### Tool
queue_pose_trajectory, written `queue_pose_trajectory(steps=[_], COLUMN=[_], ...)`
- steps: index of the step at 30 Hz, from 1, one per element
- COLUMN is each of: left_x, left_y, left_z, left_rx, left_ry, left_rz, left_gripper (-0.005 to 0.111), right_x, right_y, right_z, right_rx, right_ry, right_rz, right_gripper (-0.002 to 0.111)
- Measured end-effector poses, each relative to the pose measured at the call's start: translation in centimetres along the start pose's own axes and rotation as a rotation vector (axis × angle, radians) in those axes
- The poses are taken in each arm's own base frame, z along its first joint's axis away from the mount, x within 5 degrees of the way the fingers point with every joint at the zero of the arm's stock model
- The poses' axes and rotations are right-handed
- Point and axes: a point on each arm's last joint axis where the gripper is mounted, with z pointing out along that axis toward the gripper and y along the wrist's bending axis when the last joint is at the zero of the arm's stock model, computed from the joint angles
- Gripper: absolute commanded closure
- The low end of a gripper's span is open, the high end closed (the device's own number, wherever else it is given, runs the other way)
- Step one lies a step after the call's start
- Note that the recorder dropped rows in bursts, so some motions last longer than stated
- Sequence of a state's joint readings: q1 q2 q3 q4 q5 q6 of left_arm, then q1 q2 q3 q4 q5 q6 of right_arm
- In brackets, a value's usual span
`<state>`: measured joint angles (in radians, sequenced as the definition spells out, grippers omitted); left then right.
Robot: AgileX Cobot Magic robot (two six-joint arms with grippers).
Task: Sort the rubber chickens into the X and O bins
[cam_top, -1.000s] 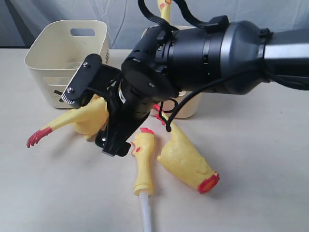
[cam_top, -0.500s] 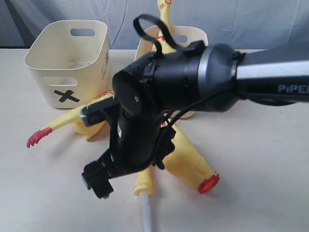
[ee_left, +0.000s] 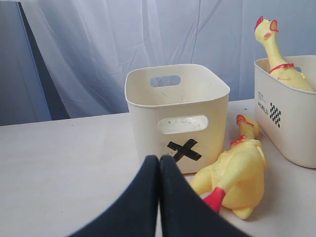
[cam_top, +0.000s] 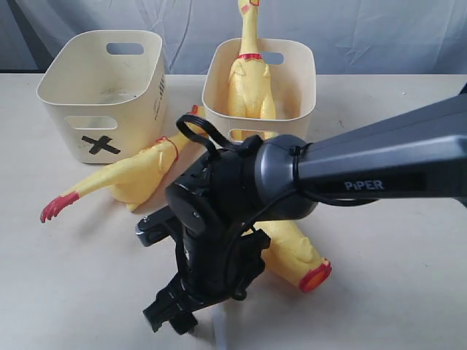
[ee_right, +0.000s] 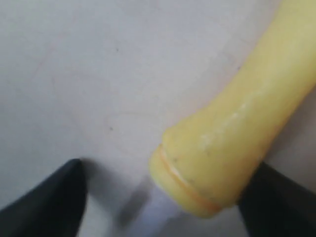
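My right gripper (ee_right: 163,195) is spread wide astride one end of a long yellow rubber chicken (ee_right: 237,128) (contact unclear); my left gripper (ee_left: 159,160) is pressed together, empty.

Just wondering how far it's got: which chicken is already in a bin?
The upright chicken in the bin right of the X bin; the others lie on the table.

Right arm (cam_top: 241,197) fills the centre of the exterior view, covering most of the lower-right chicken (cam_top: 303,259) and the front of the upper-centre bin (cam_top: 303,58), its mark unseen. In the right wrist view, a blurred chicken end (ee_right: 222,148) runs off the upper right edge. The right gripper (ee_right: 160,212) shows only as dark, smeared fingers (ee_right: 44,202) in the bottom corners.
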<state>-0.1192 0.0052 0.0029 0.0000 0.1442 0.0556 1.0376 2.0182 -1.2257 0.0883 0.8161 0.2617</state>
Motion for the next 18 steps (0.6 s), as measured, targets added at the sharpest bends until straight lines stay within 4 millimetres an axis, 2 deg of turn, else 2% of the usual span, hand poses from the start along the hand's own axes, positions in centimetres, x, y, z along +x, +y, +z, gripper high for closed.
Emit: queue_pose_trajectory(steps=[2,11,14,18], left_x=[0.0,0.0,0.0,0.0], left_y=[0.0,0.0,0.0,0.0], left_z=[0.0,0.0,0.0,0.0], left_rx=[0.000,0.000,0.000,0.000], left_ry=[0.000,0.000,0.000,0.000], left_rz=[0.000,0.000,0.000,0.000], left_gripper=[0.107,0.107,0.107,0.107], right_x=[0.0,-0.3,-0.5,-0.1], right_y=[0.0,0.1,0.4,0.6], right_z=[0.0,-0.6,-2.5,-7.0], right_rx=[-0.001,0.002,0.000,-0.026], right_ry=[-0.004,0.007,0.011,-0.057], right_rz=[0.002,-0.017,-0.028,-0.057], right_gripper=[0.106,0.106,0.106,0.106])
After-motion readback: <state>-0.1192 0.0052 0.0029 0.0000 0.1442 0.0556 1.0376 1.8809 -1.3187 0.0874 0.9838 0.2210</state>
